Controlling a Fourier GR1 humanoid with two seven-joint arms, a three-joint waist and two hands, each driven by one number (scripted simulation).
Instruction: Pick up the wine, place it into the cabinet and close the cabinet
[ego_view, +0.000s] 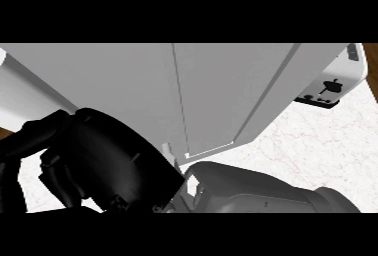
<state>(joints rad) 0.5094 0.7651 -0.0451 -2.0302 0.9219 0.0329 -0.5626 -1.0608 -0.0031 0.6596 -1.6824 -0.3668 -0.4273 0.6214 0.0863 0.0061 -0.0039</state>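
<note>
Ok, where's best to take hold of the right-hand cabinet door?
Take the right cabinet door by its near edge, beside the centre seam, coming from the robot's side. That edge seems to stand slightly proud, offering a lip. The face is flat, and no clear handle shows.

We see grey cabinet (148, 90) filling view above and just beyond black right hand (81, 160), doors shut, thin seam between two flat door panels. Wine hidden from us; cannot tell where it lies.
</note>
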